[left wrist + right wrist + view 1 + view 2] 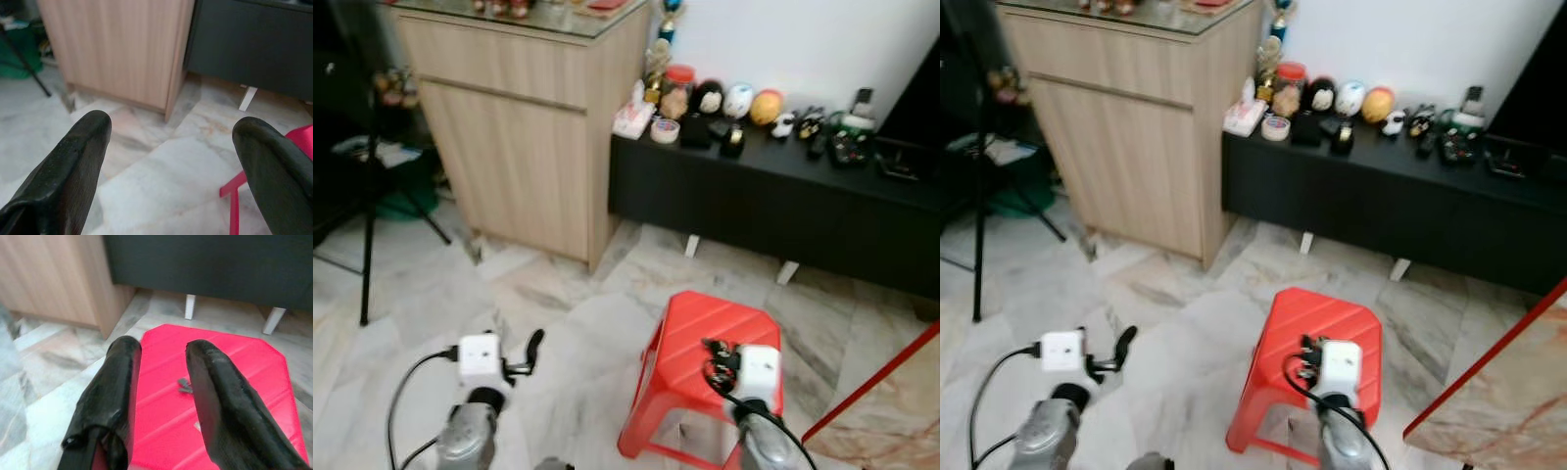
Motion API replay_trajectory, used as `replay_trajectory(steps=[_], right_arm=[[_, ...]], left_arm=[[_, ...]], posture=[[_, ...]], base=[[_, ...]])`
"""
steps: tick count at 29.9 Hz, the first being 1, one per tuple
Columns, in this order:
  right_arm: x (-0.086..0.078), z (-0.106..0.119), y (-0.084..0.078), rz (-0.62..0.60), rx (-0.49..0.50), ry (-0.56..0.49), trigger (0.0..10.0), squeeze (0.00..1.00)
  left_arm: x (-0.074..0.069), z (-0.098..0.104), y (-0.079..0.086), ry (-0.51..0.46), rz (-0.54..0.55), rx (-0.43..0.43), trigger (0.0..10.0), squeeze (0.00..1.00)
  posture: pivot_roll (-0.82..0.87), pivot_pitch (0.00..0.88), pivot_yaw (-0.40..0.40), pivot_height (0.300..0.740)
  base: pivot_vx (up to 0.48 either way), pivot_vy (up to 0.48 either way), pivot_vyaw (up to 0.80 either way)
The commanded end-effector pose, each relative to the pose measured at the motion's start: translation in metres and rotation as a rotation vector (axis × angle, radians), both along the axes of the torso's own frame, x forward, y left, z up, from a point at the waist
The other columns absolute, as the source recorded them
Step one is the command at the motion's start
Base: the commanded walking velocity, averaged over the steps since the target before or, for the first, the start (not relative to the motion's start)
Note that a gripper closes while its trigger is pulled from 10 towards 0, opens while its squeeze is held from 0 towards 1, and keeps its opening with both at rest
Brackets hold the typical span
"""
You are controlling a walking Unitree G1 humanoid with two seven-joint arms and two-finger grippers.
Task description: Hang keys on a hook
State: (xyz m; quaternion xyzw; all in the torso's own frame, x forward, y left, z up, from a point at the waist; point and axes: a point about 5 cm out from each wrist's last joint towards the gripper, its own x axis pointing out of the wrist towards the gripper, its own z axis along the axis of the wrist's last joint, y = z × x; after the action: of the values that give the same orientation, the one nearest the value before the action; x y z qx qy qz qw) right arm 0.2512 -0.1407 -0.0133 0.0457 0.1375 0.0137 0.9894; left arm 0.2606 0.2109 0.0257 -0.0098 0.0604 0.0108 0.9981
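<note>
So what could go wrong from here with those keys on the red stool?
The keys lie small and flat on the red stool; the open jaws of the right gripper might pinch badly or nudge them onto the floor. Pressing down could also shift that light-looking plastic stool.

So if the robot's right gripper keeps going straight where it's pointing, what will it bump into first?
Probably the top of the red stool. The right gripper points forward and down over it, fingers open, with small grey keys lying just ahead between them. Depth is unclear, so it might touch the keys first.

marble floor [558,323], wooden cabinet [524,127], black low bench [773,201], white wall [803,44].
</note>
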Motion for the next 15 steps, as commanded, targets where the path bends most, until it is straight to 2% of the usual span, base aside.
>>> replay_trajectory(steps=[1,4,12,15], right_arm=[[-0.006,-0.005,-0.015,-0.042,-0.011,0.024,10.0,0.00],[-0.006,-0.005,-0.015,-0.043,-0.013,0.023,10.0,0.00],[-0.005,-0.004,-0.018,-0.073,-0.010,0.015,10.0,0.00],[-0.004,-0.003,-0.025,-0.144,-0.023,0.005,10.0,0.00]], left_arm=[[0.000,-0.003,-0.011,0.011,-0.024,-0.022,10.0,0.00],[0.001,-0.003,-0.011,0.010,-0.024,-0.023,10.0,0.00],[0.001,-0.003,-0.012,0.006,-0.028,-0.026,10.0,0.00],[0.001,-0.002,-0.012,0.003,-0.030,-0.026,10.0,0.00]], posture=[[-0.02,0.016,-0.073,0.660],[-0.01,0.015,-0.075,0.660],[-0.01,0.011,-0.075,0.660],[-0.01,0.011,-0.076,0.660]], base=[[0.311,0.000,0.00],[0.314,0.000,0.00],[0.000,0.000,0.00],[0.000,0.000,0.00]])
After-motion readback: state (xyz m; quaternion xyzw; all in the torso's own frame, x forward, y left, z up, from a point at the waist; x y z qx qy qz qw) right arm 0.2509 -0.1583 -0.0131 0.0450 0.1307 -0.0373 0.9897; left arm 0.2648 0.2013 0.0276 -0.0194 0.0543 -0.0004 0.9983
